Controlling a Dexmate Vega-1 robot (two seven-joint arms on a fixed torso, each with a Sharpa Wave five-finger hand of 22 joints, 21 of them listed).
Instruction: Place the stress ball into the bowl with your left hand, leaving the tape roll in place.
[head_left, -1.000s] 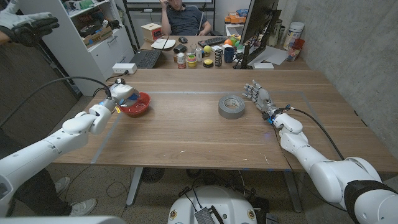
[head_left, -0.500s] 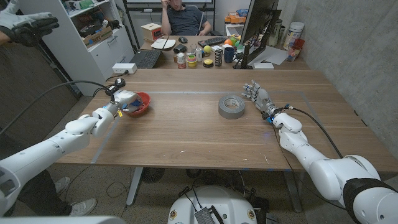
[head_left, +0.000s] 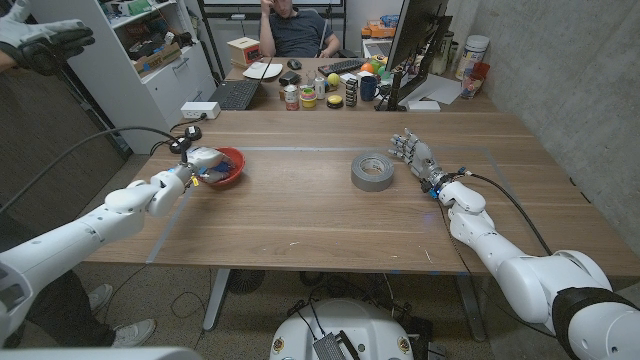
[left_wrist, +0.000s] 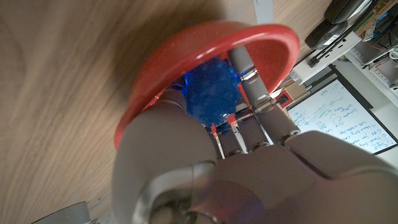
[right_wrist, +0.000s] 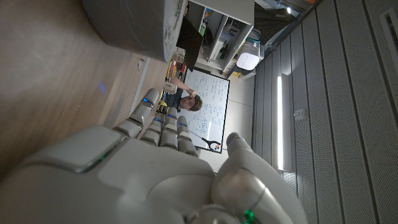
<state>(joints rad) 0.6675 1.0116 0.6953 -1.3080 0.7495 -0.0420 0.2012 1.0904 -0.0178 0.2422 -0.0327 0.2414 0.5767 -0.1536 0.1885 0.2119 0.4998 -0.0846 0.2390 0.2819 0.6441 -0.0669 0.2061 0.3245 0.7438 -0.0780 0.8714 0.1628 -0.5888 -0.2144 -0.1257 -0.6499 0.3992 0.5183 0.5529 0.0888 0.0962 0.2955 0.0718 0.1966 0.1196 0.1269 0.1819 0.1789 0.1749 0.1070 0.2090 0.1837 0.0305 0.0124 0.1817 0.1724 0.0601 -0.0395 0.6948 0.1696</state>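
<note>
My left hand (head_left: 201, 160) reaches over the near-left rim of the red bowl (head_left: 230, 168) and has the blue spiky stress ball (left_wrist: 211, 92) between thumb and fingers (left_wrist: 244, 70). In the left wrist view the ball sits inside the red bowl (left_wrist: 186, 50), low over its floor, the hand opening around it. The grey tape roll (head_left: 372, 170) lies mid-table. My right hand (head_left: 415, 155) stands just to the right of it, fingers apart and pointing level forward, holding nothing. The tape roll's edge (right_wrist: 134, 25) shows close ahead of the right hand (right_wrist: 143, 168).
A black cable (head_left: 100, 140) runs across the table's left corner to a small white box (head_left: 200, 109). A second desk behind carries a keyboard, cups, a monitor (head_left: 415, 45) and a seated person (head_left: 295, 30). A gloved hand (head_left: 45, 40) shows at far left.
My left hand has moved slightly to the right and lowered over the bowl's rim, opening around the ball. The right hand and the tape roll have not moved.
</note>
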